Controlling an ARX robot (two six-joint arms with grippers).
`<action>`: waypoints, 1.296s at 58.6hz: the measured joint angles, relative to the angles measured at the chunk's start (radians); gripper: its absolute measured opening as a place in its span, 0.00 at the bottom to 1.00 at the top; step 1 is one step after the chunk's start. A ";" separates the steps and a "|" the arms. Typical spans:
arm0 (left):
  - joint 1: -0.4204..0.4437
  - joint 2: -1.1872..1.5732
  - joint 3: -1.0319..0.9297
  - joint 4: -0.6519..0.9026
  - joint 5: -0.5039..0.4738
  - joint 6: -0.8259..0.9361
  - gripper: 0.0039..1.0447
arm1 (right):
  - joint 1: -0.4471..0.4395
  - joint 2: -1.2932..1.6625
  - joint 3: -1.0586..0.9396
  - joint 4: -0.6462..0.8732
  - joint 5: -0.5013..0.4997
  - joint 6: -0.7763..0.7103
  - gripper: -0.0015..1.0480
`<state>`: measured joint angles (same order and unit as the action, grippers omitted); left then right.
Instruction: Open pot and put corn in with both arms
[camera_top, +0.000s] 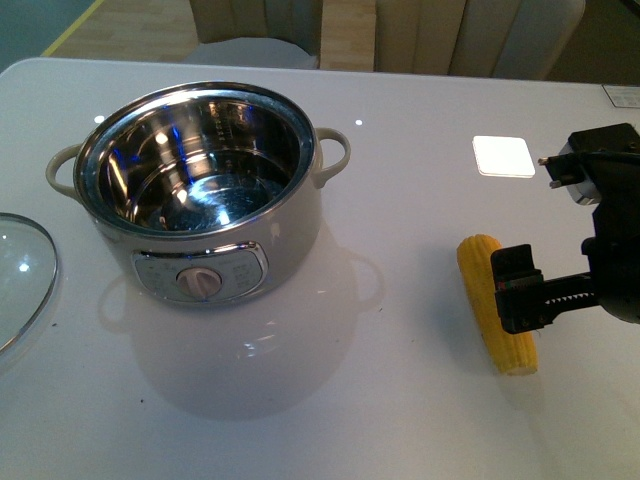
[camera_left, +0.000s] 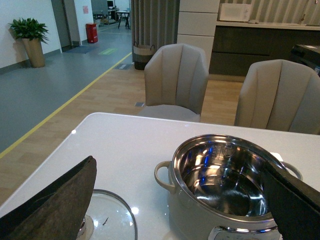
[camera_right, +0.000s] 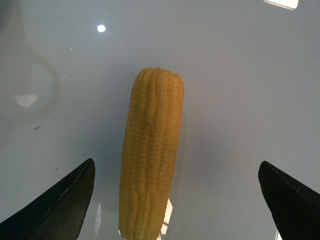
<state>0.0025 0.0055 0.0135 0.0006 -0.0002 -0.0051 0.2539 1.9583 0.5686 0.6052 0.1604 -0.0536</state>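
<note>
Corn (camera_top: 512, 350), one yellow husked cob, tapered, lies flat on the glossy white table (camera_top: 400, 430), well apart from the pot and off to the robot's right. The cream-white round electric pot with its shiny steel inside (camera_top: 205, 180) stands uncovered. Its round glass lid with the steel rim (camera_top: 22, 275) lies on the table just beside it, on the far side from the cob. So the opening looks done to me, and the step in hand is picking up the cob.

The black right gripper (camera_right: 176, 170) hangs over the corn with its fingers spread wide. In its own wrist view the cob sits between them, nearer one finger than the other, with neither finger touching it. From the front I can't tell how close the gripper is to the tabletop.

The black left gripper (camera_left: 177, 167) is spread too and holds nothing, held back from the lid and the pot.

I'd say the next move is to settle the right fingers down astride the cob's middle and pinch it across its width. Then comes the lift and the carry over the steel rim. The cob is short against that opening, so it shouldn't need tilting to drop in cleanly.
</note>
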 joint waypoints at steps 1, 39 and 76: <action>0.000 0.000 0.000 0.000 0.000 0.000 0.94 | 0.000 0.008 0.006 0.000 0.000 0.000 0.92; 0.000 0.000 0.000 0.000 0.000 0.000 0.94 | 0.003 0.305 0.241 -0.072 0.012 0.039 0.92; 0.000 0.000 0.000 0.000 0.000 0.000 0.94 | 0.019 0.394 0.312 -0.108 0.004 0.088 0.90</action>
<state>0.0025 0.0055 0.0135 0.0006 -0.0006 -0.0051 0.2726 2.3520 0.8806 0.4969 0.1646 0.0341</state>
